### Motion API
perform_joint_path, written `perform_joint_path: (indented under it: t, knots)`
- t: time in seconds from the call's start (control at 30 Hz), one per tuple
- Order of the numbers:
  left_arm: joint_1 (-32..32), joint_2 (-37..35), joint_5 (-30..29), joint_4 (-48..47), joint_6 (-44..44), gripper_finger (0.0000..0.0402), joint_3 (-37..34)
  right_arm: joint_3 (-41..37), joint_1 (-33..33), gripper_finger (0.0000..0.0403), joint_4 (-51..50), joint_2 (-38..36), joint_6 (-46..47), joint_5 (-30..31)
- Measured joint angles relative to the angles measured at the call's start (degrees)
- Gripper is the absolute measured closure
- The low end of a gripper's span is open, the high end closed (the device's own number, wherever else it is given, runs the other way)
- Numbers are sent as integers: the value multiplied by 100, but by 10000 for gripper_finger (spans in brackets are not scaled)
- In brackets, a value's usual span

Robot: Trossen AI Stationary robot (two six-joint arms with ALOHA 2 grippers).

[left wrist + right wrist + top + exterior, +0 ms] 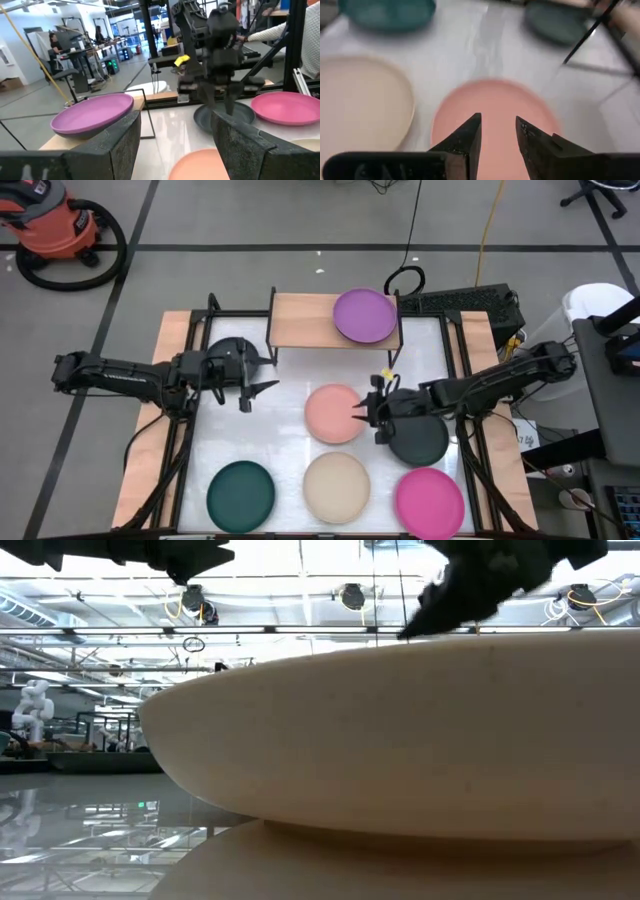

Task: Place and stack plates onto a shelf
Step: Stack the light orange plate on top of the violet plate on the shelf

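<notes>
The light-wood shelf [310, 320] stands at the table's far edge, and a purple plate [364, 315] lies flat on its right half. A salmon plate [335, 413] lies flat at the table's middle. My right gripper [365, 412] is at that plate's right rim, fingers open by a narrow gap and pointing over the plate [495, 115]. My left gripper [262, 375] is open wide above the table, left of the salmon plate, and also shows in its wrist view [175, 132]. A dark plate [232, 355] lies partly hidden under the left arm.
A dark grey plate [420, 442] lies under the right arm. Teal [240, 493], beige [336, 486] and magenta [429, 502] plates line the near edge. The beige plate [400, 740] fills the low view. The shelf's left half is bare wood. People show in the room beyond.
</notes>
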Motion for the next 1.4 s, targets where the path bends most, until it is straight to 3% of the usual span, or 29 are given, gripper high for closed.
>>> perform_joint_path:
  t: [0.27,0.67,0.9,1.17,1.4]
  knots:
    - [0,44,-7,-5,-5,158,0,0,272,298,-495,609,361,-29]
    - [11,262,-9,-53,14,158,-4,-4,595,268,-505,1508,-603,-61]
    - [13,510,-9,133,17,158,-2,-4,581,243,-519,1613,-595,470]
    - [15,617,-9,254,20,158,-6,-262,479,247,-426,1613,-445,478]
    - [15,616,-9,291,-2,158,-4,-613,481,249,428,1613,-441,461]
